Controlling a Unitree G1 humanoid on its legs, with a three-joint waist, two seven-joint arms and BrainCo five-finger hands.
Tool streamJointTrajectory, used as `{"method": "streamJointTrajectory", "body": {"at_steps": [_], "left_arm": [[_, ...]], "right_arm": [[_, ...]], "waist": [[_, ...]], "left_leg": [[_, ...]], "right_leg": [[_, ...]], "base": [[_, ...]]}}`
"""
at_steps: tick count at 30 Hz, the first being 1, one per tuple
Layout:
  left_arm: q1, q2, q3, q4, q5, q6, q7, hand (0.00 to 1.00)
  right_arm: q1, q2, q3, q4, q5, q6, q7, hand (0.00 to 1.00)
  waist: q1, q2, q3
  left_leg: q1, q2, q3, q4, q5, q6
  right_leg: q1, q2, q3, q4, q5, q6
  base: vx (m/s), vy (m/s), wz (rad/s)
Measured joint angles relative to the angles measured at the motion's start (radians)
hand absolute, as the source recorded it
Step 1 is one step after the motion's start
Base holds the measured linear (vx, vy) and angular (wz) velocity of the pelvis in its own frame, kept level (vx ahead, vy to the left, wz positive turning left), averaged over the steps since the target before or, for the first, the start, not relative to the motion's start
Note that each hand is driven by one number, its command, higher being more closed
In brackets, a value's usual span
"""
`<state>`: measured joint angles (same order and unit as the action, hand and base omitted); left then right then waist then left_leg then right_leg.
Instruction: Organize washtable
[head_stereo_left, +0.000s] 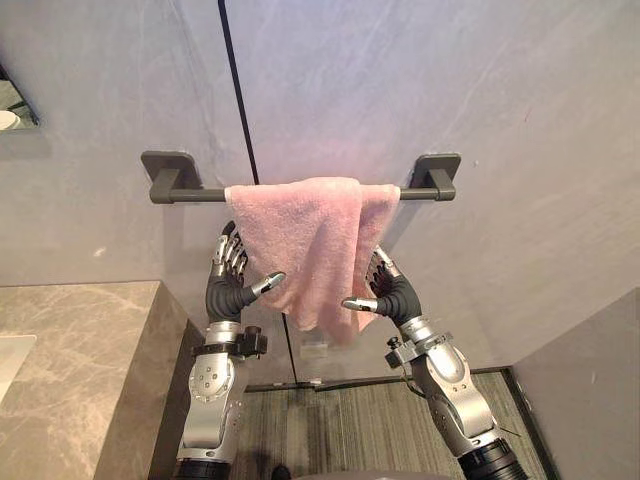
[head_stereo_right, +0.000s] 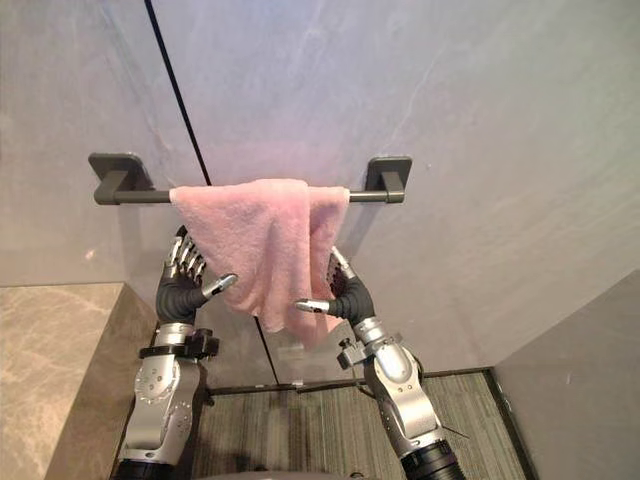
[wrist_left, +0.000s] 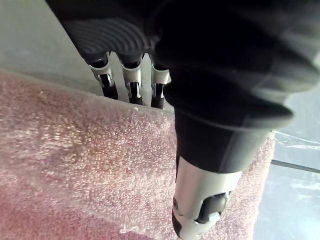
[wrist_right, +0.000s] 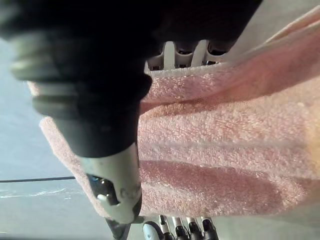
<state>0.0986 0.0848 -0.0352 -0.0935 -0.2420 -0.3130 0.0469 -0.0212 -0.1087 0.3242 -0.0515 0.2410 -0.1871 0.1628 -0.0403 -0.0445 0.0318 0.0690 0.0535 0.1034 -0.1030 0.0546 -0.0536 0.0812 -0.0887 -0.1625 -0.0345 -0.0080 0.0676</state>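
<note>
Left eye view: a pink towel hangs folded over a dark wall rail.
The towel sits near the rail's middle. The left hand is at its left edge and the right hand at its right edge. Neither grips it yet.

No legible text, labels or numbers anywhere.

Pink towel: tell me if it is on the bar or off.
On. The pink towel is draped over the dark wall bar, hanging unevenly, left hand and right hand at its sides.
</note>
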Motion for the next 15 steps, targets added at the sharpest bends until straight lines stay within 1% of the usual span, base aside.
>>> {"method": "streamJointTrajectory", "body": {"at_steps": [2, 11, 15], "left_arm": [[0.000, 0.000, -0.005, 0.016, 0.000, 0.001, -0.001, 1.00], [0.000, 0.004, -0.026, 0.017, 0.000, 0.002, -0.006, 1.00], [-0.002, 0.005, -0.039, 0.017, 0.000, 0.001, -0.023, 1.00]], "right_arm": [[-0.023, 0.000, 0.016, 0.000, -0.018, 0.000, -0.001, 1.00], [-0.063, -0.013, 0.010, 0.000, -0.018, -0.001, -0.010, 1.00], [-0.064, -0.017, -0.002, 0.000, -0.018, -0.003, -0.011, 1.00]], "waist": [[0.000, 0.000, 0.000], [0.001, 0.000, 0.000], [0.000, 0.000, 0.000]], "left_leg": [[0.000, 0.000, 0.000, 0.000, 0.000, 0.000], [-0.001, 0.000, -0.001, 0.000, 0.000, 0.000], [0.000, 0.000, -0.001, 0.000, 0.001, 0.000]], "right_leg": [[0.000, 0.000, 0.000, 0.000, 0.000, 0.000], [0.000, 0.000, -0.001, 0.000, 0.000, 0.000], [0.000, 0.000, -0.001, 0.000, 0.000, 0.000]], "base": [[0.00, 0.000, 0.00], [0.00, 0.000, 0.00], [0.00, 0.000, 0.00]]}}
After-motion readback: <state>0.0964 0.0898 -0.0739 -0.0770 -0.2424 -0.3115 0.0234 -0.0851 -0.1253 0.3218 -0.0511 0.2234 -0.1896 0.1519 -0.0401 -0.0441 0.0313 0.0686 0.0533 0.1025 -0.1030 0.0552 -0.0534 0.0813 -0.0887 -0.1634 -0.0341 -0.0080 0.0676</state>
